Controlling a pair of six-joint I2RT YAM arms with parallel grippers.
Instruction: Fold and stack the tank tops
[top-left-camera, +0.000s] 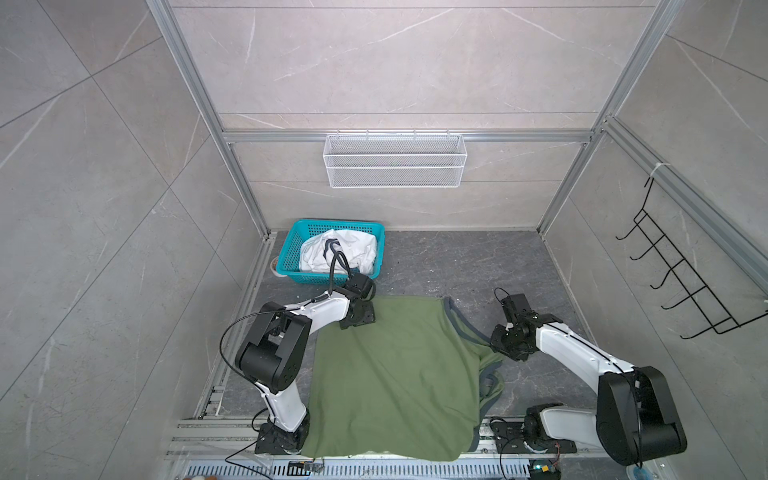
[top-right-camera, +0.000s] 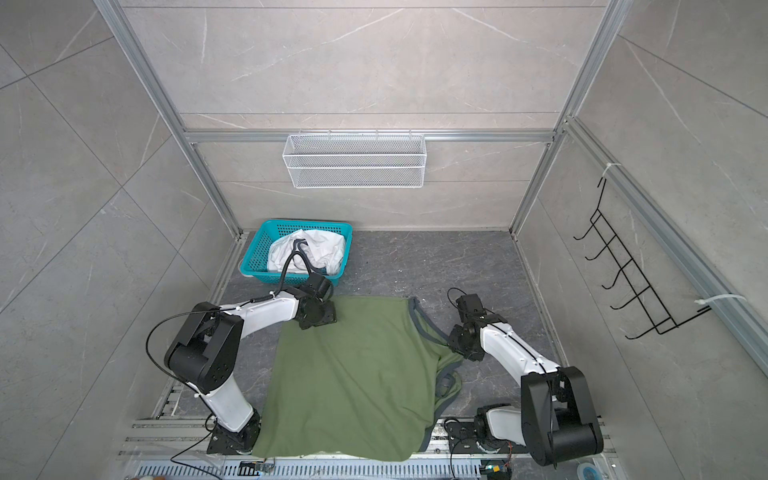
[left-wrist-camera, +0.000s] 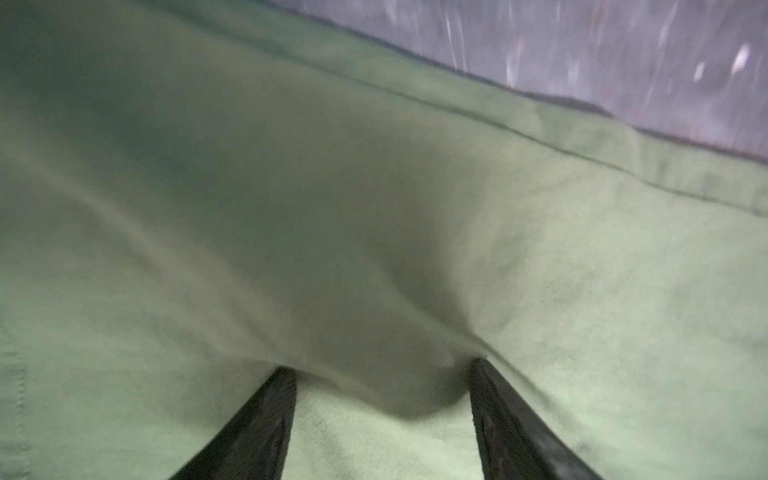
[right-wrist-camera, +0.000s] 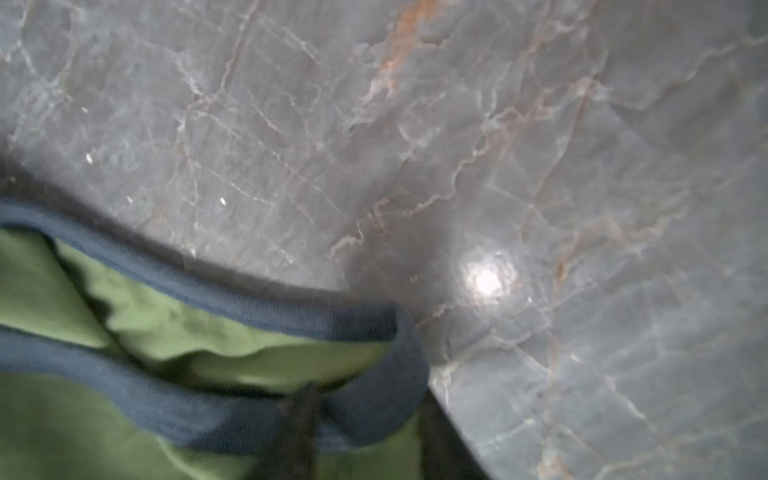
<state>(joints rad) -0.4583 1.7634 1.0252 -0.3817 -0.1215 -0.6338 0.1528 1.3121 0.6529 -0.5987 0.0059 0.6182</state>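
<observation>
Grey marbled surface (top-left-camera: 457, 266) carries the olive tank top (top-left-camera: 390, 365), spread flat between both pincers for folding. Left pincer (left-wrist-camera: 382, 365), jaws apart, presses its hem corner. Right pincer (right-wrist-camera: 368, 395) is closing around a grey-trimmed strap, probably to lift it. Just beyond the left pincer, a teal basket (top-left-camera: 291, 245) holds the white tank top (top-left-camera: 353, 249), crowding that arm.

Olive tank top (top-left-camera: 395, 365) spread flat, white one (top-left-camera: 336, 249) bunched in basket (top-left-camera: 293, 245)
</observation>
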